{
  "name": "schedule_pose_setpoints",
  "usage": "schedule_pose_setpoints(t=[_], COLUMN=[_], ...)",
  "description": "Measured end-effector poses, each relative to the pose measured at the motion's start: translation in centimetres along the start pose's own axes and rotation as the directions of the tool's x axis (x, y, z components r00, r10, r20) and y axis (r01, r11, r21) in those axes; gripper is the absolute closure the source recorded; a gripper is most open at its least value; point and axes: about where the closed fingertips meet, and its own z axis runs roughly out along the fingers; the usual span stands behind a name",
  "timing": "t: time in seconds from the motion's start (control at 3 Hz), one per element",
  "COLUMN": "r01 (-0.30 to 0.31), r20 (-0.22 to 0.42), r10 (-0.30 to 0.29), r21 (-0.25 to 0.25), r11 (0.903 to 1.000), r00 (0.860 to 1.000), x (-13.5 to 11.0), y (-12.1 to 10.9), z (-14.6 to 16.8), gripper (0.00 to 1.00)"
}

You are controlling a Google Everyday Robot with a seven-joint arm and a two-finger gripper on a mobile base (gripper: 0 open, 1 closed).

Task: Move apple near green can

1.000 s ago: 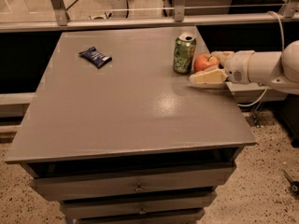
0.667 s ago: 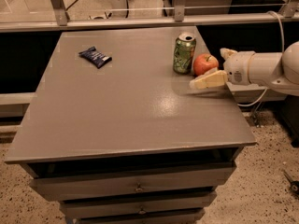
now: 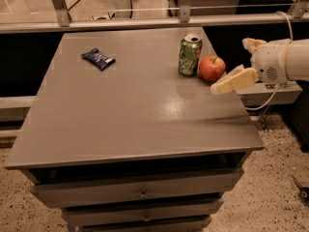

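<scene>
- Backed off to the right since the earlier frames, the gripper (image 3: 232, 65) no longer encloses the apple (image 3: 212, 67), which has stayed beside the green can (image 3: 190, 56).
- Drawer fronts (image 3: 140, 190): nearest the camera, below the front edge of the table (image 3: 135, 129).
- Gripper: at the table's right edge, just right of the apple and clear of it. Its two pale fingers are spread, the lower one (image 3: 234, 81) pointing toward the apple's base and the upper one behind it.
- Apple: upright on the table's far right part, just right of the can; whether they touch cannot be told. Judged firm, moderately heavy and smooth-skinned, so liable to roll or slip. If regrasped, best held across its widest girth, with the stem left alone.
- Green can: upright, taller than the apple. Probably light and easily tipped by a sideways nudge.
- Dark blue snack packet (image 3: 98, 58): flat on the far left, well apart from both.
- Placement appears complete.
</scene>
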Motion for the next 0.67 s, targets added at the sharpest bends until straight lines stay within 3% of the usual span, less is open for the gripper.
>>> schedule_pose_setpoints(t=[0.33,0.67], r01=[0.086,0.093], r20=[-0.015,-0.026], r10=[-0.087,-0.097], r21=[-0.063,-0.126], r11=[0.9943,0.9877], r00=[0.996,0.995], x=[-3.4,-3.4], y=[3.0,4.8], z=[-5.3,-5.6], gripper=[0.0,0.0])
